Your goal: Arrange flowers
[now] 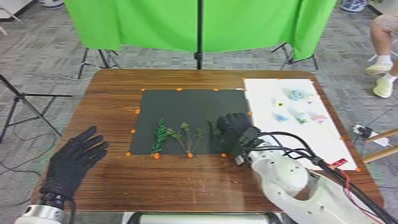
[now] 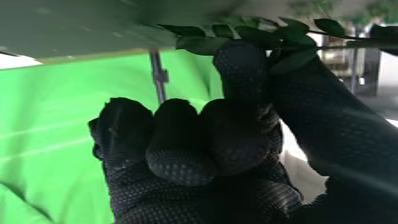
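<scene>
In the head view, the right hand (image 1: 234,126) is over the right part of a dark mat (image 1: 182,102) on the brown wooden table (image 1: 115,102). The right wrist view shows that hand (image 2: 191,150) with a fingertip and thumb pinched on a leafy green sprig (image 2: 200,45), other fingers curled in toward the palm. Two more pieces of greenery lie on the mat: a dense, leafy frond (image 1: 160,135) and, just beside it, a thin branching sprig (image 1: 187,139) (rather spindly next to its neighbor). Small blooms (image 1: 297,94) in pale blue, pink and yellow lie on the white sheet (image 1: 306,142), to the right of the mat. The left hand (image 1: 73,162) is open at the table's left side, its fingers extended and slightly parted.
</scene>
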`<state>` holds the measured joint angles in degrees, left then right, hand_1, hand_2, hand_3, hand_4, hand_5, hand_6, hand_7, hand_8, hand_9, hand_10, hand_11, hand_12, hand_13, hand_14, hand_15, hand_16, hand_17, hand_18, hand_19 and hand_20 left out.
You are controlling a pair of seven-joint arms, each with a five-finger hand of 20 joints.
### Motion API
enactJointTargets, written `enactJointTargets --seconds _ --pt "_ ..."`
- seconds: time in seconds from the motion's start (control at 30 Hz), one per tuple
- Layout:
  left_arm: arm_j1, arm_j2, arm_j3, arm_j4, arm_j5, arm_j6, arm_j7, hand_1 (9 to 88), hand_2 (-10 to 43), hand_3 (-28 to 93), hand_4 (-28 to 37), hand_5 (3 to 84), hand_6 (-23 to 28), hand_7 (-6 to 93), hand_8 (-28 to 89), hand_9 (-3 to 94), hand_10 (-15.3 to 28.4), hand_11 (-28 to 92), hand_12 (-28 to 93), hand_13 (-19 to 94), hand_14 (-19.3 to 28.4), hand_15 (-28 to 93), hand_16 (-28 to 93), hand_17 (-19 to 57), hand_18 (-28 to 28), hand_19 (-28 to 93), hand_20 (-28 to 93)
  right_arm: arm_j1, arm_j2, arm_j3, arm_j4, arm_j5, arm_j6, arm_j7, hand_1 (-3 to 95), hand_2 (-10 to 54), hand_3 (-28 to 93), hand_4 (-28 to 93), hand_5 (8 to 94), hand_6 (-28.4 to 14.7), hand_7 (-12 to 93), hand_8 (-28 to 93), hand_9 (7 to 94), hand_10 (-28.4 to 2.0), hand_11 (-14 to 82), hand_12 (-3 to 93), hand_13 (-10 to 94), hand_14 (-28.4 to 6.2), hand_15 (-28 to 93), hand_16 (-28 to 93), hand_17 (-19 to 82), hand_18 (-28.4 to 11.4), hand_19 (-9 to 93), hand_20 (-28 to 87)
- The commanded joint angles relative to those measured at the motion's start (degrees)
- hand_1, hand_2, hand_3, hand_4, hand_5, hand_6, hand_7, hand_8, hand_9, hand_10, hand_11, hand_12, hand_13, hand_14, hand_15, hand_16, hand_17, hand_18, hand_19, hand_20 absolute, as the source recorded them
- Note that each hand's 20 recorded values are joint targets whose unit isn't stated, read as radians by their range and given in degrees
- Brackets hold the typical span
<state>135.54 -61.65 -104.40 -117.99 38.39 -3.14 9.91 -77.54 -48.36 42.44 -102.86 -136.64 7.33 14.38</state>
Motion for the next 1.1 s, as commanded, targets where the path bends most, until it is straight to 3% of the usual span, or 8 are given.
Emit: enactJointTargets --seconds 0.03,0.77,1.1 --pt "0.77 -0.12 0.09 0.2 0.09 0.22 0.0 23.4 -0.1 69 -27.1 31.5 3.7 20.0 -9 28.7 12.2 25 17 24 14.1 39 1 -8.3 21.0 50 10 1.13 3.3 0.49 -0.04 0.27 -8.06 -4.07 44.3 -9.0 86 -25 70.0 -4.4 63 15 83.4 -6.0 74.0 41.0 75 -7.6 83 42 41 -20.2 93 56" --pt "0.62 -0.26 0.08 0.27 0.14 0.1 -0.28 23.5 0.0 69 -27.1 31.5 3.6 20.1 -9 28.9 12.2 25 17 24 14.1 39 1 -8.2 20.9 50 10 3.81 3.27 -2.2 1.86 0.31 -7.71 -2.32 43.5 -8.5 84 -27 69.9 -1.6 62 14 83.1 -6.3 72.0 41.8 74 -7.9 82 41 41 -20.1 93 54" --pt "0.61 -0.3 0.1 0.28 0.2 0.01 -0.29 23.5 0.0 68 -27.1 31.5 3.6 20.1 -9 28.8 12.2 25 17 24 14.1 39 1 -8.2 20.9 50 10 1.92 1.82 -0.23 0.42 3.33 -10.98 -2.01 42.6 -8.6 84 -26 71.0 -1.0 61 14 84.0 -6.6 71.1 41.5 75 -8.2 82 40 41 -20.5 93 55"
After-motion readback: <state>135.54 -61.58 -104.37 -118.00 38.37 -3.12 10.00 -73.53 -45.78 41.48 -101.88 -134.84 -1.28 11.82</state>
